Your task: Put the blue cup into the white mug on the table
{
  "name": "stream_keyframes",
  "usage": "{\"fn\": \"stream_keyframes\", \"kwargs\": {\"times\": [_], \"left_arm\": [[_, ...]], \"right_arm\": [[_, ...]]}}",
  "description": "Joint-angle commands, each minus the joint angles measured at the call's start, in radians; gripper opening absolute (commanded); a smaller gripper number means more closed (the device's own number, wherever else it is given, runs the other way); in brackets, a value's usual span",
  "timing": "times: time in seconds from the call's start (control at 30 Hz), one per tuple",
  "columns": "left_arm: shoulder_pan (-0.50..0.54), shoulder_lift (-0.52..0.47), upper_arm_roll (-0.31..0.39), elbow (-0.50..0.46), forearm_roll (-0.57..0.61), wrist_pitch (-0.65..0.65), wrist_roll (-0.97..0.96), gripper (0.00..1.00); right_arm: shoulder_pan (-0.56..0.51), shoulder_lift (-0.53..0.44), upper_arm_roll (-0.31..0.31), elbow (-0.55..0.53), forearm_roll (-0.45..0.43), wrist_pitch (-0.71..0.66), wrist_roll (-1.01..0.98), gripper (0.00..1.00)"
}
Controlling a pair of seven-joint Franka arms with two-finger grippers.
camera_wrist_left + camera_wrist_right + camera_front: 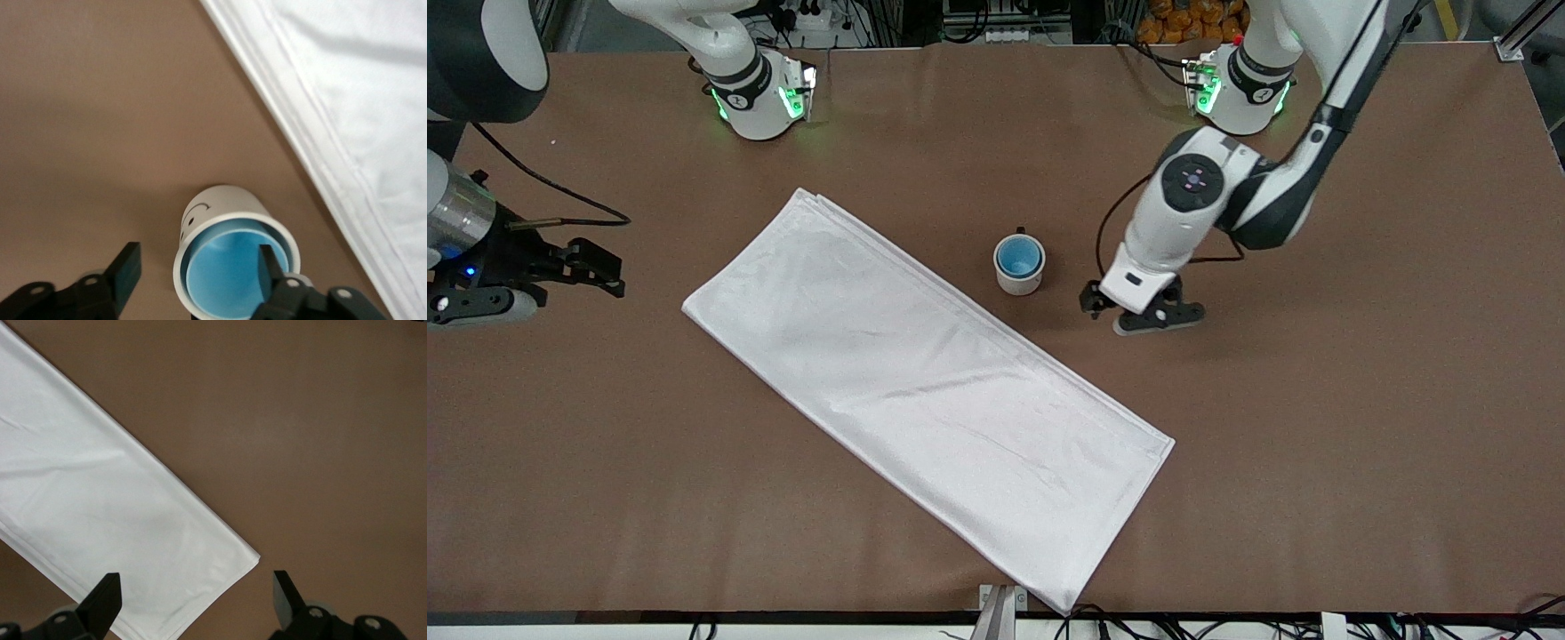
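Small bright-blue plastic cup [1019, 257], light, rigid, likely slick, best pinched across its rim, sits nested in off-white cylindrical mug [1019, 267] mid-frame on brown tabletop [1316, 427]; left tool [1143, 311] agape beside it, right tool [596, 267] agape, waiting.

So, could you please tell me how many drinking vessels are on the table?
2: the white mug stands on the table beside the white cloth, and the blue cup sits nested inside that mug.
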Motion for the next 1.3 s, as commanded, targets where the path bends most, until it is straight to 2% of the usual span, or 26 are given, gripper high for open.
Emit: {"fn": "stream_keyframes", "kwargs": {"times": [0.0,0.27,0.7,0.83,1.03,1.27], "left_arm": [[0.116,-0.016,-0.010,0.040,0.023,-0.086,0.172,1.00],[0.291,-0.053,-0.015,0.106,0.020,-0.221,0.441,1.00],[0.440,-0.176,-0.018,0.101,-0.033,-0.344,0.420,1.00],[0.446,-0.203,-0.019,0.092,-0.070,-0.362,0.410,1.00],[0.448,-0.252,-0.022,0.066,-0.070,-0.418,0.432,1.00],[0.446,-0.295,-0.024,0.026,-0.070,-0.425,0.440,1.00]], "right_arm": [[-0.008,0.012,0.013,0.010,-0.013,0.010,-0.003,1.00],[-0.005,0.014,0.013,0.012,-0.011,0.012,-0.003,1.00],[-0.001,0.017,0.013,0.012,-0.011,0.012,-0.003,1.00],[-0.002,0.017,0.013,0.012,-0.011,0.010,-0.003,1.00],[-0.004,0.017,0.013,0.012,-0.011,0.010,-0.003,1.00],[-0.002,0.018,0.013,0.012,-0.011,0.010,-0.004,1.00]]}}
